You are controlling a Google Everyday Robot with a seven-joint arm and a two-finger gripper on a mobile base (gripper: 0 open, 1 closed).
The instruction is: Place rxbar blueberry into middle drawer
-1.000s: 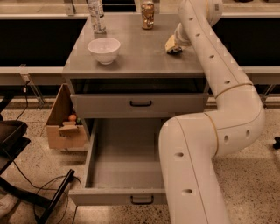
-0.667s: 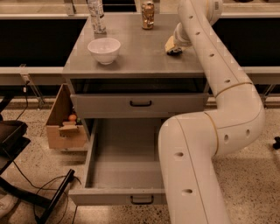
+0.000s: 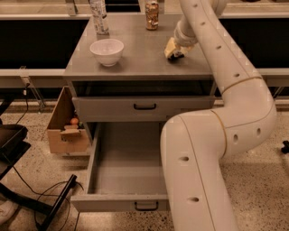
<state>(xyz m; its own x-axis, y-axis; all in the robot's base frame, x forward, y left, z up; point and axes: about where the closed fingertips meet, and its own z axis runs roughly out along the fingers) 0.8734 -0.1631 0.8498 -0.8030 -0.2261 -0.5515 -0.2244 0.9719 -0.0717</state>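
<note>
One step, pickup, is judged in hand: gripper (image 3: 174, 49) at countertop (image 3: 135, 65), upper centre, closure indiscernible; carry down to open middle drawer (image 3: 128, 164) is required next.

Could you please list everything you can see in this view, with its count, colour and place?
white bowl: one, white, front left of the cabinet top.
bottle: one, clear, back left of the top, behind the bowl.
can: one, brownish, back middle of the top.
rxbar blueberry: one, dark, only a sliver shows under the gripper; probably the bar.
upper drawer: one, grey, shut, black handle.
middle drawer: one, grey, pulled open below it.
cardboard box: one, brown, on the floor left of the cabinet.
arm: one, white, reaching from front right over the top.
gripper: one, yellowish, down on the top's right side.
</note>
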